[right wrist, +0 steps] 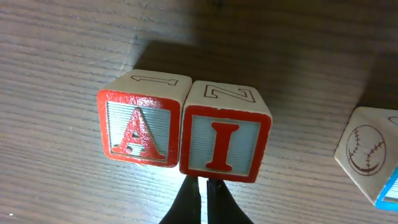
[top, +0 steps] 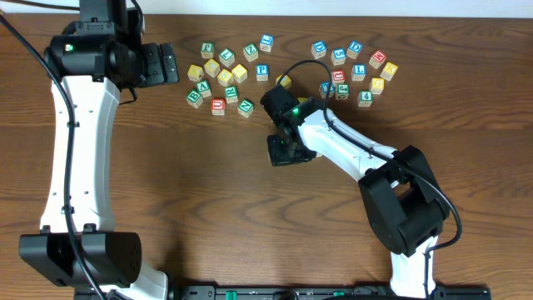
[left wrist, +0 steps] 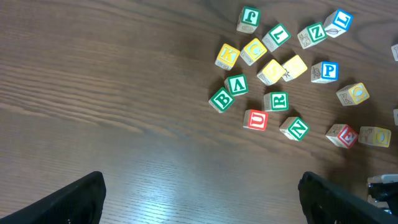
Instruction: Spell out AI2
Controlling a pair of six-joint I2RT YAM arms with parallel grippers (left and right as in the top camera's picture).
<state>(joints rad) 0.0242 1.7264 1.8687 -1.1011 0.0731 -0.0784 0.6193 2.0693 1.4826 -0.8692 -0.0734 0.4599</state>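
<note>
In the right wrist view the red A cube and the red I cube stand side by side on the wooden table, touching, A on the left. My right gripper is shut with nothing between its fingers, and its tips sit at the I cube's lower edge. From overhead the right gripper covers both cubes. I cannot read a blue 2 on any cube. My left gripper is open and empty, above bare table at the far left.
Loose letter cubes lie in two clusters along the far table edge, one around and one around. The green A cube and blue P cube are among them. A cube with a baseball drawing lies right of the I cube.
</note>
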